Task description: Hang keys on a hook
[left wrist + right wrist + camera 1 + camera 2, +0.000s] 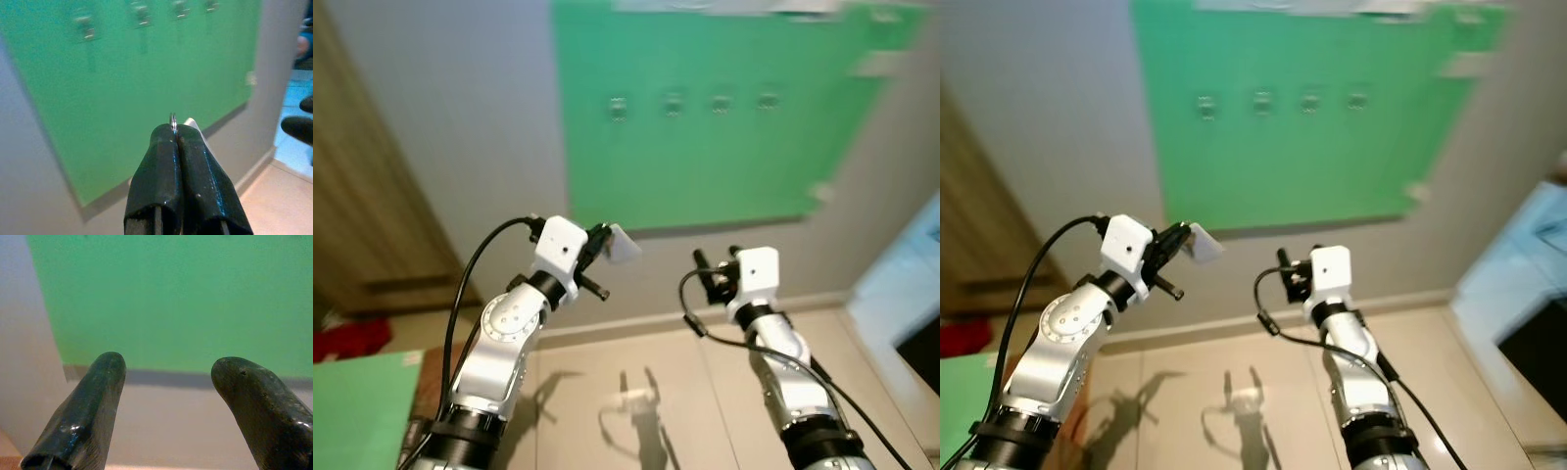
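Left hand [175, 142] pinches the keys [623, 244] by their thin, slippery ring; right hand [168, 396] gapes empty below the hooks [672, 103].

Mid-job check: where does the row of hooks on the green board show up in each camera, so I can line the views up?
Left eye view: row of hooks, upper middle, above both grippers.
Right eye view: same row, upper middle, slightly further left.
Left wrist view: along the top edge, above the left gripper with its shut fingers.
Right wrist view: no hooks visible.
Shared landmark: green board.
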Available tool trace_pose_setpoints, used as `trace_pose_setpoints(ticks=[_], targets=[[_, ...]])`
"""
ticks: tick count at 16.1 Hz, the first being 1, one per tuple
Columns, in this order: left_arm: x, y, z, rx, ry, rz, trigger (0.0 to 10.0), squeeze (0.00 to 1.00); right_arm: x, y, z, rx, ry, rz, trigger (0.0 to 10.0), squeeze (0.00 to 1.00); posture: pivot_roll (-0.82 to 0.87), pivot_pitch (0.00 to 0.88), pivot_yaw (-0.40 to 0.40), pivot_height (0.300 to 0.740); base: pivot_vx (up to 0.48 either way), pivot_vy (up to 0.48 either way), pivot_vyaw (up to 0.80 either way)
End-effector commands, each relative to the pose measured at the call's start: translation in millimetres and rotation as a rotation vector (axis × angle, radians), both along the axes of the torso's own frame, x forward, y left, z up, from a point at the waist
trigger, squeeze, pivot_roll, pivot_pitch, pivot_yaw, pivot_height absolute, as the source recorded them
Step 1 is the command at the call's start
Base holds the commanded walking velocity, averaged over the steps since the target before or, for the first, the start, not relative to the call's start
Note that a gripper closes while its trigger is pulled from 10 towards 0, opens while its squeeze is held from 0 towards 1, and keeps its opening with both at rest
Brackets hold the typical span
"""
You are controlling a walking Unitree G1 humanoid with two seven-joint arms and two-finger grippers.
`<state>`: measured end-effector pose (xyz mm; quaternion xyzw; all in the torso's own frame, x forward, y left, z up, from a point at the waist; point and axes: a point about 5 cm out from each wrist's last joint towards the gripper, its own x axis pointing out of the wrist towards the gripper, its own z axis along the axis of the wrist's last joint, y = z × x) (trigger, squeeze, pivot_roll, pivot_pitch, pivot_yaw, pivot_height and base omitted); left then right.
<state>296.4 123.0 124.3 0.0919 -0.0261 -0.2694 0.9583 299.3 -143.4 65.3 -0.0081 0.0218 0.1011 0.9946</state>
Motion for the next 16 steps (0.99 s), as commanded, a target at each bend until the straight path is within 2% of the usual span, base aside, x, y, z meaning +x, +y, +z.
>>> trace_pose_setpoints(ticks=[1, 3, 10, 12, 14, 16], targets=[[2.1, -1.8, 8, 0.012, -0.038, -0.013, 10.0, 0.00, 5.3, 1.7, 11, -0.002, -0.047, 0.001, 10.0, 0.00, 0.04, 0.000, 0.002, 0.736, 0.480, 0.000, 0.00], [2.9, -2.3, 7, 0.019, -0.034, -0.017, 10.0, 0.00, 7.7, 5.8, 15, 0.002, -0.062, 0.010, 10.0, 0.00, 0.04, 0.000, 0.002, 0.736, 0.480, 0.000, 0.00], [2.8, -4.6, 6, 0.035, -0.024, -0.044, 10.0, 0.00, 2.9, 8.6, 7, -0.005, -0.031, 0.038, 10.0, 0.00, 0.04, 0.000, 0.002, 0.736, 0.480, 0.000, 0.00], [3.8, -8.5, 8, 0.037, -0.003, -0.106, 10.0, 0.00, 2.1, 11.0, 7, -0.003, -0.028, 0.055, 10.0, 0.00, 0.04, 0.000, 0.004, 0.736, 0.000, 0.000, 0.00], [9.4, -9.8, 13, 0.076, 0.028, -0.185, 10.0, 0.00, 0.3, 10.9, 5, -0.010, -0.023, 0.065, 10.0, 0.00, 0.04, 0.000, 0.004, 0.736, 0.000, 0.000, 0.00], [14.2, -10.4, 17, 0.092, 0.034, -0.220, 10.0, 0.00, -0.8, 10.4, 4, -0.013, -0.019, 0.065, 10.0, 0.00, 0.03, 0.000, 0.008, 0.736, 0.000, 0.000, 0.00]])
